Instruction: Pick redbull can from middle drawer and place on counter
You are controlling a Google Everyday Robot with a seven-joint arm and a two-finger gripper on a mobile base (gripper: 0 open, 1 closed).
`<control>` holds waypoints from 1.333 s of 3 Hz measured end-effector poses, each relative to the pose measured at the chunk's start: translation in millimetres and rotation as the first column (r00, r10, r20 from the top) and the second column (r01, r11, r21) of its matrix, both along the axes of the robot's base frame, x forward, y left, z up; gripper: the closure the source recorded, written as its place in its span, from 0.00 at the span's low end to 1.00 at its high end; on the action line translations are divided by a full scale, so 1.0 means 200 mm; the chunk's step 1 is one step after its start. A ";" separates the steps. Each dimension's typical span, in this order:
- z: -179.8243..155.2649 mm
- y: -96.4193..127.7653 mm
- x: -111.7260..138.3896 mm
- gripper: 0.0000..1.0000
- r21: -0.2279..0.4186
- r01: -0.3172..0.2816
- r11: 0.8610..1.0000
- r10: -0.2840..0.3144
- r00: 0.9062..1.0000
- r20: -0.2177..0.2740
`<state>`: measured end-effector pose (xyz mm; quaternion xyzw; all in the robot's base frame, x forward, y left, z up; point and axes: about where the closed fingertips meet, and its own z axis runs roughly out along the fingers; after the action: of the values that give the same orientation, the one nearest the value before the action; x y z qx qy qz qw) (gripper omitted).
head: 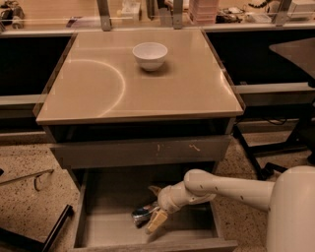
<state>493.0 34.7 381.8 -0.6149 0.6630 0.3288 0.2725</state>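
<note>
The redbull can (142, 214) lies on its side on the grey floor of the open middle drawer (103, 231), low in the camera view. My gripper (151, 208) is down inside the drawer at the can's right end. It is open, with one finger beyond the can and the yellowish lower finger (156, 221) right against the can. The white arm reaches in from the right. The counter (98, 93) is the glossy beige top above, with a white bowl (150, 55) near its back edge.
A shut grey drawer front (142, 151) with pale scratches sits just above the open drawer. A cluttered shelf (197, 10) runs behind the counter. A dark chair base (275, 162) stands on the speckled floor at right, and a dark bar (54, 229) lies at lower left.
</note>
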 end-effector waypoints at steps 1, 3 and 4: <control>-0.05 0.05 -0.01 0.18 0.002 -0.013 1.000 0.013 1.000 -0.014; -0.05 0.05 -0.01 0.65 0.002 -0.013 1.000 0.013 1.000 -0.014; 0.00 0.03 -0.02 0.88 0.004 -0.010 1.000 0.010 1.000 -0.009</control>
<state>489.9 40.9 381.0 -0.6161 0.6607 0.3341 0.2690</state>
